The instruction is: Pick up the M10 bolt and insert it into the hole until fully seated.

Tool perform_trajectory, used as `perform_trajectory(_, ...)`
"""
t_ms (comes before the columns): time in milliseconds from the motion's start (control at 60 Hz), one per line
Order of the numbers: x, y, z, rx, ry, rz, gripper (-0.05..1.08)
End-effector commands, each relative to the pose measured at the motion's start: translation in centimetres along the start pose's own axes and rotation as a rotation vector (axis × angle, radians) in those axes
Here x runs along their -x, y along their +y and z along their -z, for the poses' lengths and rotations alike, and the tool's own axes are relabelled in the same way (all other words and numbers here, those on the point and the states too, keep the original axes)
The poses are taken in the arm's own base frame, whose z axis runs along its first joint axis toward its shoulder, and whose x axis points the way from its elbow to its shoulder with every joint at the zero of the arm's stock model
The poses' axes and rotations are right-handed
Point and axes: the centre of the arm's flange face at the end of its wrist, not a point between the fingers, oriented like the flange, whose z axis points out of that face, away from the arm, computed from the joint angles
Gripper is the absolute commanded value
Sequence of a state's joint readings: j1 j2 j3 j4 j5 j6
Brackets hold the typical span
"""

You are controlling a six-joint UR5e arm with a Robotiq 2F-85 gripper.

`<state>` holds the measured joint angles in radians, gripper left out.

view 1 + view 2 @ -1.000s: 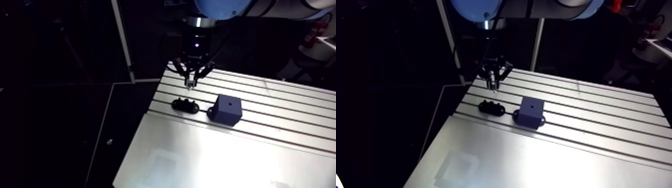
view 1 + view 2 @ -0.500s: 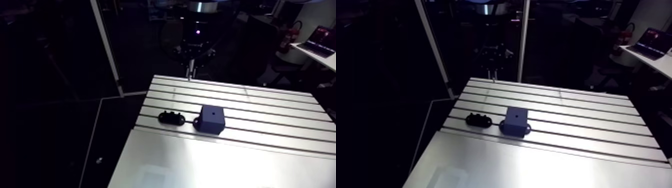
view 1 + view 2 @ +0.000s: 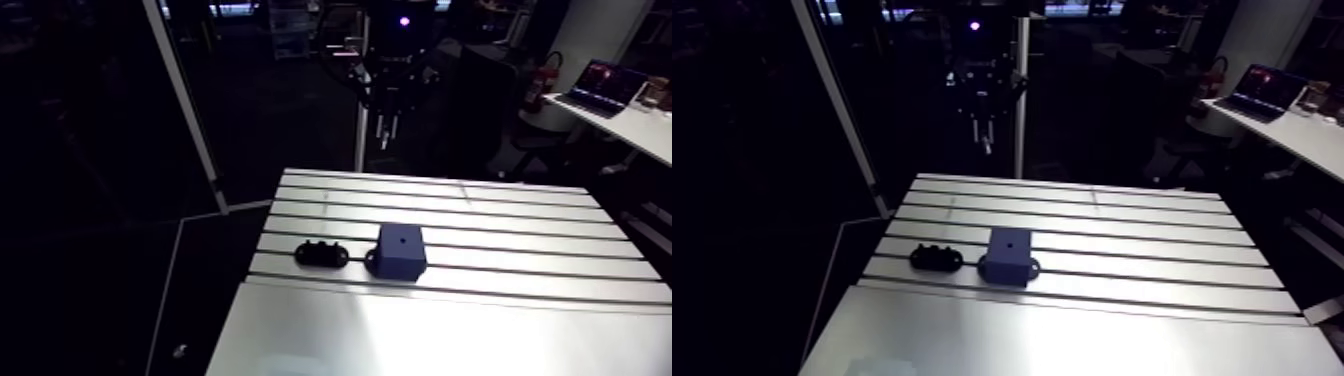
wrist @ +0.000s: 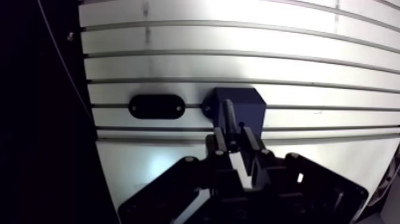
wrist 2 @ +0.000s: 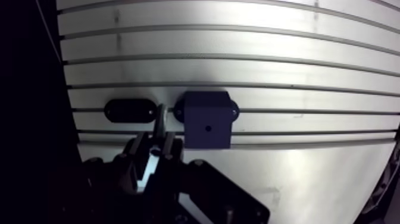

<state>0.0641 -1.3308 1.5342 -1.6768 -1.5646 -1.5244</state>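
Note:
My gripper [image 4: 233,143] is shut on the M10 bolt [image 4: 229,122], whose dark shank sticks out past the fingertips [image 4: 219,140]. In the arm view the gripper [image 3: 386,112] hangs high above the table's far edge, bolt pointing down. The dark blue block [image 3: 401,250] stands on the slotted table [image 3: 500,215] with a small hole [image 5: 207,127] in its top face. In the wrist view the block [image 5: 207,119] lies far below, just ahead of the fingers. A black oval holder [image 3: 321,253] lies right beside the block.
The table's left edge [image 3: 262,240] drops off to a dark floor. The near half of the table is a smooth plate [image 3: 430,335]; the far half has long slots. An upright frame post [image 3: 185,110] stands left of the table.
The gripper has risen with the bolt from just above the table behind the black holder to well above the table. The arm camera has shifted too. Block and holder stay in place.

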Motion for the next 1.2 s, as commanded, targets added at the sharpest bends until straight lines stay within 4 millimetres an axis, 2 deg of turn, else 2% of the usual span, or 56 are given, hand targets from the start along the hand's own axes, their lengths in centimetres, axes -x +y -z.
perform_trajectory(17, 0.5, 1.2, 0.2, 0.002, -0.089, 0.006, 1.08)
perform_trajectory(100, 0.4, 1.2, 0.2, 0.000, -0.106, 0.020, 1.08)
perform_trajectory(417, 0.9, 1.5, -2.1, 0.022, -0.209, 0.038, 1.08)
perform_trajectory(700, 1.3, 2.5, -3.6, 0.015, -0.254, 0.034, 1.08)
perform_trajectory(1050, 2.2, 2.9, -5.8, 0.012, -0.299, 0.060, 1.08)
perform_trajectory(1200, 2.3, 2.9, -6.1, 0.012, -0.303, 0.062, 1.08)
